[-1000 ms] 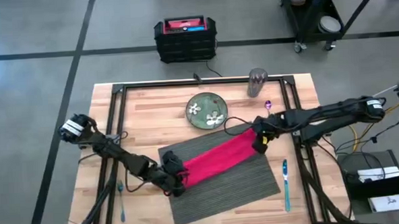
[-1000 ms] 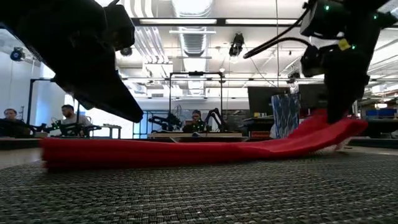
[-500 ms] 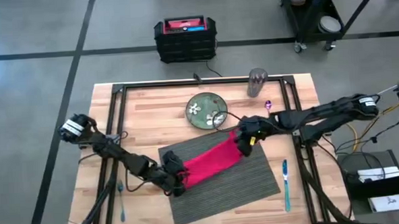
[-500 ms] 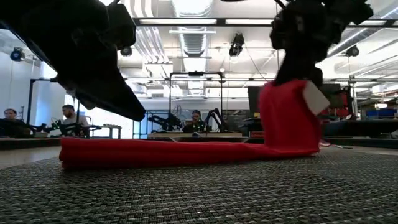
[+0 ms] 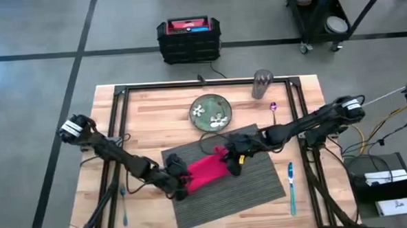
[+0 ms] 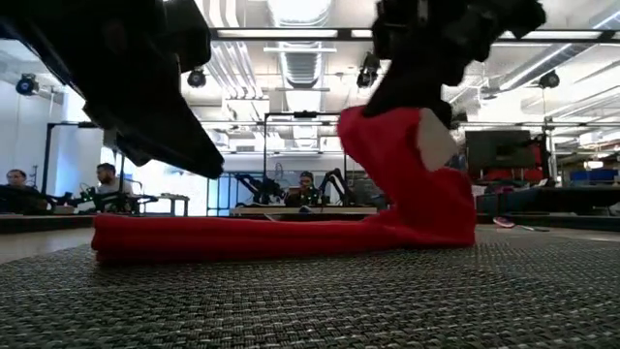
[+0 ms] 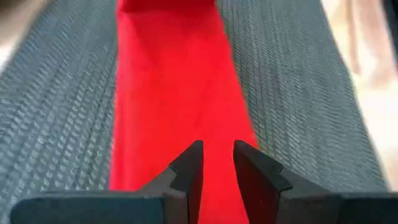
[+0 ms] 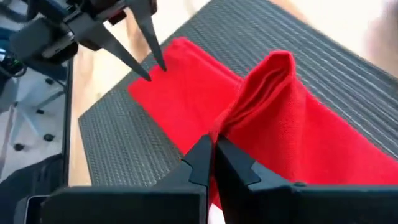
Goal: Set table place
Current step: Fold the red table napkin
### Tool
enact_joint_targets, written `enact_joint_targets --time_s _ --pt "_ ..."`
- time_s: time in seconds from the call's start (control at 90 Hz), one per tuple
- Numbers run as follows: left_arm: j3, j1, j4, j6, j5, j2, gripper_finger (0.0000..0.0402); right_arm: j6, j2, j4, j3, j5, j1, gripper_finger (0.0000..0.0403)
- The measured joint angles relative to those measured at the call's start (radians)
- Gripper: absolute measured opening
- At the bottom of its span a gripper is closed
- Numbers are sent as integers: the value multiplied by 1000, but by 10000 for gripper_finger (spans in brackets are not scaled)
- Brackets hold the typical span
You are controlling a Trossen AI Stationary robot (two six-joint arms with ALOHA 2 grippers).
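The dark grey ribbed placemat lay at a slant on the near middle of the light-wood table, and a red cloth napkin lay on its left part. The right gripper was clenched on the napkin's right end, which it held raised off the mat and doubled over toward the left; in the low view that end stood up as a red fold with a white tag showing, while the remainder of the cloth lay flat. The left gripper was at the napkin's left end, its fingers a little apart with the tips just above the red cloth. A green floral plate sat just beyond the placemat, a grey tumbler near the far right rail, and a blue-handled utensil lay right of the mat.
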Motion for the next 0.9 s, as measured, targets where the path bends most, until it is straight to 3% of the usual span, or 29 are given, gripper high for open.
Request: enact_joint_targets --time_s 0.111,0.367,0.567,0.9 --pt "0 -37 -39 -84 77 -25 75 -18 67 1 81 0 16 0" --pt "-3 -165 -218 -218 79 -19 75 -53 239 -6 275 -17 32 0" --pt "-9 -172 -237 -238 -15 -13 75 -42 363 -4 395 -53 34 0" --pt "-11 -175 -215 -222 -70 45 75 -12 480 25 488 -46 38 0"
